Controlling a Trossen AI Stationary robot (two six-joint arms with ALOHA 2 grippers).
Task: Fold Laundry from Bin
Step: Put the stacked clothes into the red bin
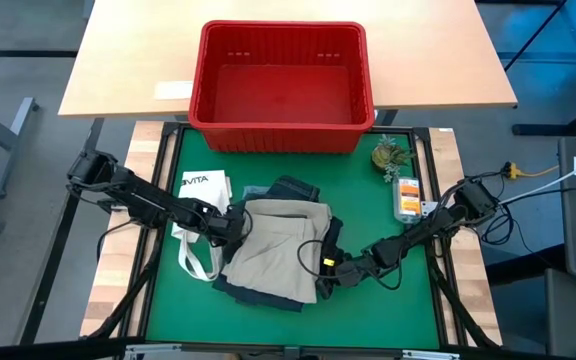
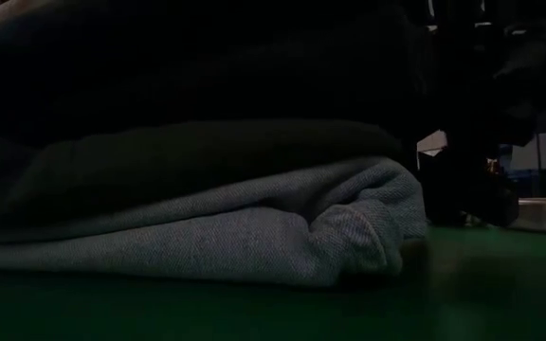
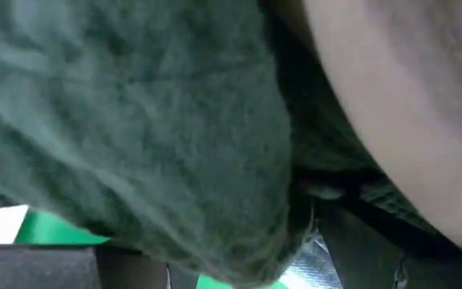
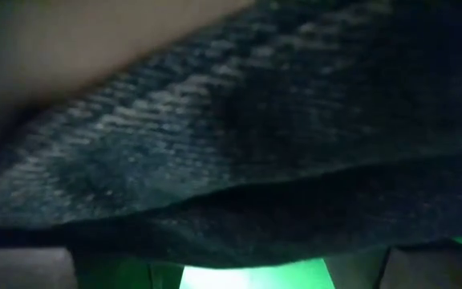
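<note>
Starting on your left, the left gripper (image 1: 236, 228) is down at the left edge of the laundry (image 1: 283, 240), jaws spread as wide as they go, and whether any cloth is actually pinched you can't tell from here; its wrist view is just dark green cloth (image 3: 135, 128) pressed up close. Just beside that arm there's a white tote (image 1: 200, 215), so don't snag its loops. The pile sits mid-mat (image 1: 168, 300), in front of the bin (image 1: 282, 134), which looks emptied out, and it's a stack: khaki piece (image 1: 286, 245) on top, jeans (image 2: 235, 237) and darker stuff poking out underneath. Expect it all to be soft and floppy; the denim is probably the heaviest and will drag, while the khaki should slide off it pretty easily. I'd grab along a hem or corner edge instead of the bunched middle, or you'll likely lift several layers at once. Over on your right, the right gripper (image 1: 330, 268) is at the pile's right edge, also spread wide, nose into a dark ribbed fabric (image 4: 239, 128); again, can't say if it has anything.
</note>
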